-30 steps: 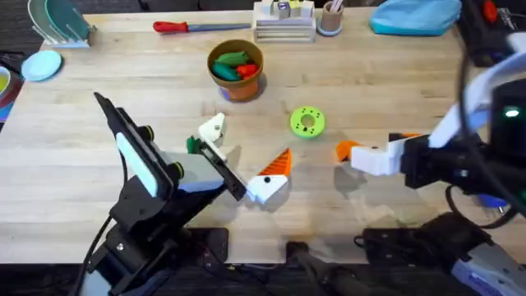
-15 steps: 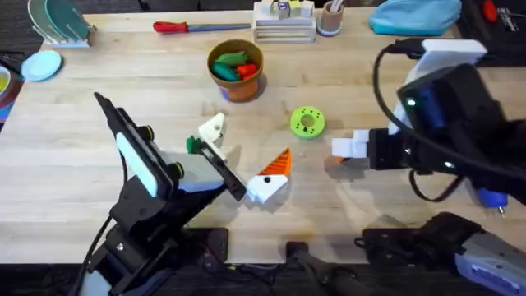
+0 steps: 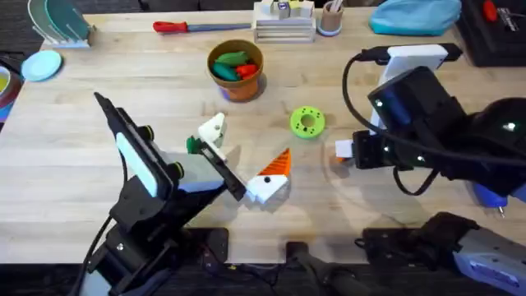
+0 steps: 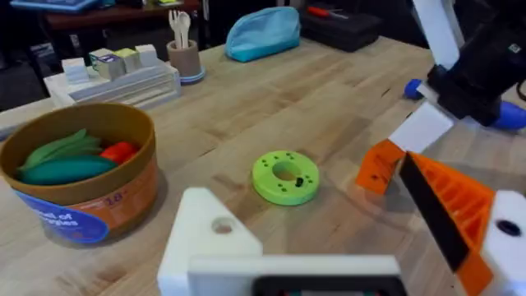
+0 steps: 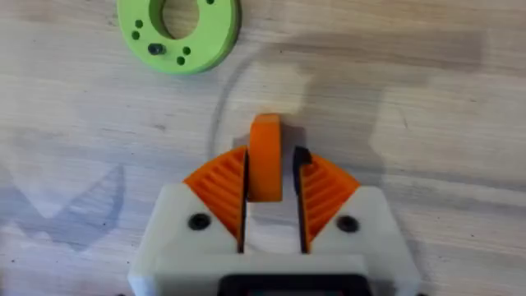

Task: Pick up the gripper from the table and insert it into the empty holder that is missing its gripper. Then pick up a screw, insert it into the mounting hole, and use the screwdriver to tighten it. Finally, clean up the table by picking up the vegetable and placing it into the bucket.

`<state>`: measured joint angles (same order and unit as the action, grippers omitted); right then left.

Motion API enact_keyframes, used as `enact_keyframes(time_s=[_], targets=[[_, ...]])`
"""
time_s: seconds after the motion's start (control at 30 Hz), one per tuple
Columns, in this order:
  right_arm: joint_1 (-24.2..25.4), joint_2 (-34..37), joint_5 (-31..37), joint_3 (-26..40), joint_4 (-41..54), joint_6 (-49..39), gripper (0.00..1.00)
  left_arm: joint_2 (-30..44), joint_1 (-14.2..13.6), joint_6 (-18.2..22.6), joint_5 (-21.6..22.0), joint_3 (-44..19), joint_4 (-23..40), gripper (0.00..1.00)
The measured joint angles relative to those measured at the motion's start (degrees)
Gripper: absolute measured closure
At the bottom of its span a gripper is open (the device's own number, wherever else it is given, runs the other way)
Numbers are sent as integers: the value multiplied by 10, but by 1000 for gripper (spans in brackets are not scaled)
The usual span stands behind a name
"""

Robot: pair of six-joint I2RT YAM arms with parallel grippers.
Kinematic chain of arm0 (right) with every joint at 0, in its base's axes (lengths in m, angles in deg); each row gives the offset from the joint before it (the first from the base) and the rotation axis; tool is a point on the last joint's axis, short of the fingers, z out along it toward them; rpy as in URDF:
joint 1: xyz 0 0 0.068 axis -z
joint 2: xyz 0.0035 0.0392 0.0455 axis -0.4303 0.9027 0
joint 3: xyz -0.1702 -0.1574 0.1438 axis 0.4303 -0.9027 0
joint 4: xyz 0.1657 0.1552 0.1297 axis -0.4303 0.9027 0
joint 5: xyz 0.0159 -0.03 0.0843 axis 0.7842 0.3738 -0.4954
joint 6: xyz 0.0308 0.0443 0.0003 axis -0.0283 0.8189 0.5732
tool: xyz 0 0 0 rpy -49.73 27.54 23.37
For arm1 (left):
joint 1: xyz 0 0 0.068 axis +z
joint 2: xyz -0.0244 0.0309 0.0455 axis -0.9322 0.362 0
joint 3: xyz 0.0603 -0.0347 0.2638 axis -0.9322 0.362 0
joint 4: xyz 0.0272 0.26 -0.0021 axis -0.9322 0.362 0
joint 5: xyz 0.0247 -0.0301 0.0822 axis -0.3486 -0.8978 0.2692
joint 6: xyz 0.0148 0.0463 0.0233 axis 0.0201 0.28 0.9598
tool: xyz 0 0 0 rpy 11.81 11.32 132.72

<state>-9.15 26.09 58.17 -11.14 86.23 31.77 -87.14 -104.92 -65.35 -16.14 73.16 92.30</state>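
The gripper (image 5: 265, 156), a loose orange wedge, lies on the table between my right gripper's (image 5: 271, 177) orange pads. One pad touches it, and a narrow gap shows at the other. In the overhead view my right gripper (image 3: 343, 152) hangs right of the green disc (image 3: 307, 122). My left gripper (image 3: 249, 141) stands wide open. One of its fingers is the empty holder (image 3: 213, 127), also seen close up (image 4: 209, 238). Its other finger carries an orange tip (image 4: 448, 201). The bucket (image 3: 237, 82) holds toy vegetables. The blue screwdriver (image 3: 491, 197) lies at the right. A tiny dark green piece (image 3: 193, 145) sits by the holder.
A red-handled tool (image 3: 181, 26), a white rack (image 3: 283, 20), a pen cup (image 3: 330, 18) and a blue pouch (image 3: 415, 16) line the far edge. The green disc (image 5: 177, 20) has a small dark screw in it. Bare wood lies between the two arms.
My right arm swung left and came down over the orange wedge, which now sits between its pads. The left arm has not moved.
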Motion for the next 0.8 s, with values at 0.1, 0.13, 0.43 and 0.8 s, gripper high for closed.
enact_keyframes(time_s=[0.1,0.13,0.43,0.8], targets=[[-1,0,0,0,0,-1,746,0,0,0,0,0,0,8],[-1,0,0,0,0,-2,789,0,0,0,0,0,0,8],[-1,-15,2,27,5,-6,986,0,0,0,0,0,0,8],[9,-23,-80,44,-165,-1,989,0,0,0,0,0,0,7]])
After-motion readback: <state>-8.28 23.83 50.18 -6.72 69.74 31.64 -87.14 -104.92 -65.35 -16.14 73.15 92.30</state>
